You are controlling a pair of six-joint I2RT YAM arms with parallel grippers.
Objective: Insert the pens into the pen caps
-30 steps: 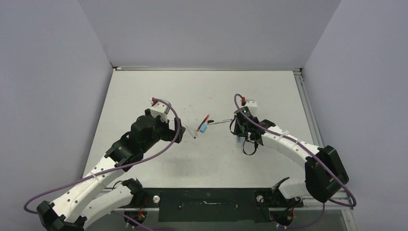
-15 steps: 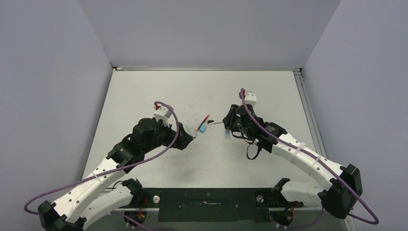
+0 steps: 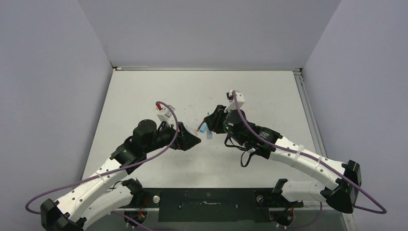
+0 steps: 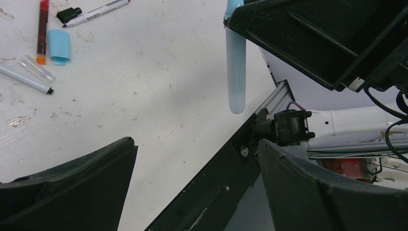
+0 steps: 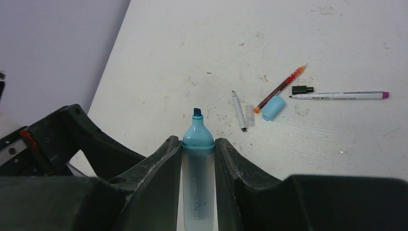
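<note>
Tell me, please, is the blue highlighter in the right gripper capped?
No, the highlighter shows a bare tip, and the light-blue cap lies on the table.

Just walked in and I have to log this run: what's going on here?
The right pincer is shut on an uncapped light-blue highlighter, held above the table. The left pincer is open and empty, close by. The light-blue cap lies on the table beside the red pen, with a grey-white pen, a white pen and a black cap nearby. The highlighter is not yet capped.
</note>
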